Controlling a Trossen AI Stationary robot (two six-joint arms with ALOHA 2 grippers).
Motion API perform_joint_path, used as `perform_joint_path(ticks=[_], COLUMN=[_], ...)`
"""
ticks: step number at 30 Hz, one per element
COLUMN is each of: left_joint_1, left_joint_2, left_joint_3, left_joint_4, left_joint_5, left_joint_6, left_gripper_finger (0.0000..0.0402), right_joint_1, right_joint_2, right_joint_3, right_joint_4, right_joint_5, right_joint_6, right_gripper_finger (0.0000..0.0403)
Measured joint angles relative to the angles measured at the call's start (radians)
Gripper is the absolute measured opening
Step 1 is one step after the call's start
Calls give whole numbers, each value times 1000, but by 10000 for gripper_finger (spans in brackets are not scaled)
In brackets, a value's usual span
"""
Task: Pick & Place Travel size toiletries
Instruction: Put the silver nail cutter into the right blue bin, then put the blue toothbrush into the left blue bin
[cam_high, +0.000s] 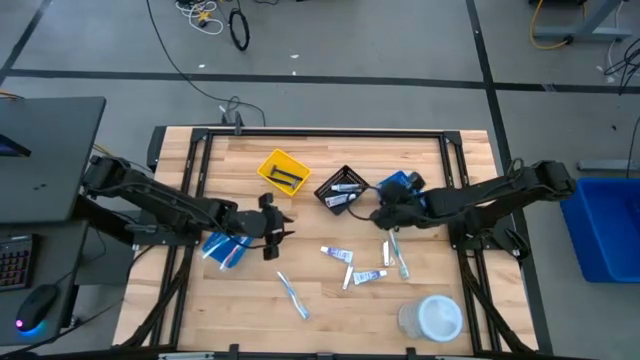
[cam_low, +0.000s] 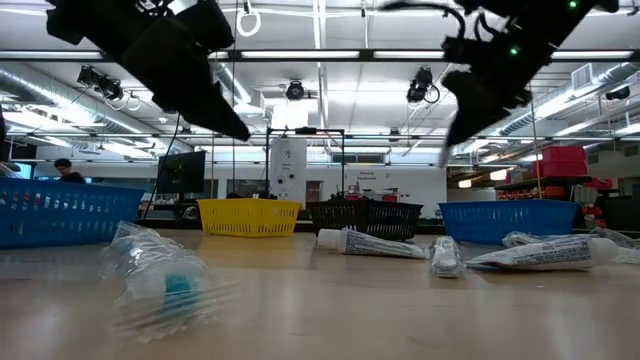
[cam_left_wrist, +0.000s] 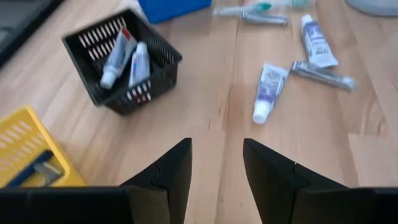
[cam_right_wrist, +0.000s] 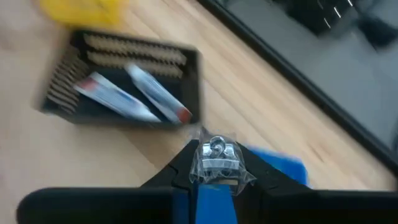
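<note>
You are looking at pale wood planks on the table (cam_high: 330, 300). The yellow bin (cam_high: 284, 171) is holding dark blue razors (cam_high: 287, 178), and the black mesh bin (cam_left_wrist: 122, 62) is showing 2 white tubes (cam_left_wrist: 127, 57) with blue and red print. The right gripper (cam_right_wrist: 216, 163) is pinching a clear, silvery wrapped item (cam_right_wrist: 215, 158) over a blue bin (cam_right_wrist: 273, 167). White-and-purple tubes (cam_left_wrist: 267, 92) are lying nearby.

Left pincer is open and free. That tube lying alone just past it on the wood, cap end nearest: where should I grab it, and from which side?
Grip the tube across its flat middle, coming straight down from above. It lies flat on the table with bare wood along both long sides, so the left pincer fingers can probably straddle it; the cap end looks too narrow.
</note>
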Motion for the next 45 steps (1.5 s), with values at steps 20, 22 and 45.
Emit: perform_joint_path(ticks=[20, 22, 45], left_joint_1=[0, 0, -209], left_joint_2=[0, 0, 11], left_joint_3=[-24, -25, -23], left_joint_4=[110, 112, 112], left_joint_5=[47, 67, 307], left_joint_6=[-3, 0, -31], left_gripper_finger=[153, 153, 153], right_joint_1=[-4, -5, -11], right_joint_2=[16, 16, 15], right_joint_3=[-178, -194, -200], right_joint_4=[-101, -83, 279], right_joint_5=[-114, -114, 105], right_joint_6=[338, 332, 30], right_gripper_finger=[86, 99, 251])
